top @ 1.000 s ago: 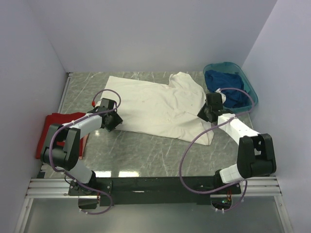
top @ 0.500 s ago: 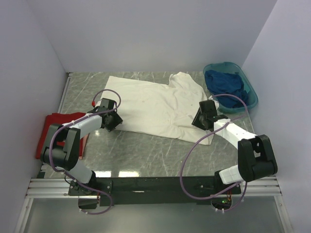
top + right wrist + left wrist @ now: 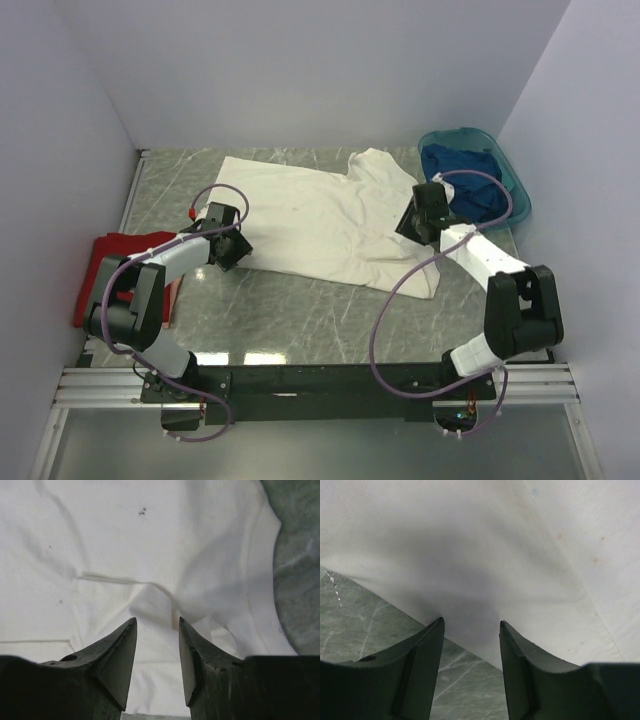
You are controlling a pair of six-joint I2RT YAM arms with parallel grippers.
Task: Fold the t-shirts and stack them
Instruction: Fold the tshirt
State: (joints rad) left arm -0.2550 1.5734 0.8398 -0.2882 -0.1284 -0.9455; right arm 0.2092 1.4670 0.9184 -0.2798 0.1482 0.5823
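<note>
A cream-white t-shirt point(image 3: 320, 215) lies spread across the middle of the grey marble table, its right end rumpled. A red t-shirt point(image 3: 100, 270) lies folded at the left edge. A dark blue t-shirt point(image 3: 465, 180) sits bunched in the teal basin. My left gripper point(image 3: 236, 252) hovers open over the white shirt's near left hem point(image 3: 470, 610), nothing between its fingers. My right gripper point(image 3: 408, 228) is open above the shirt's right part, over a creased fold point(image 3: 150, 592), holding nothing.
The teal oval basin point(image 3: 510, 170) stands at the back right corner. White walls close in the table on three sides. Bare marble point(image 3: 300, 310) runs along the near edge in front of the arm bases.
My right gripper has opened and let go of the white shirt. The left arm has not moved.
</note>
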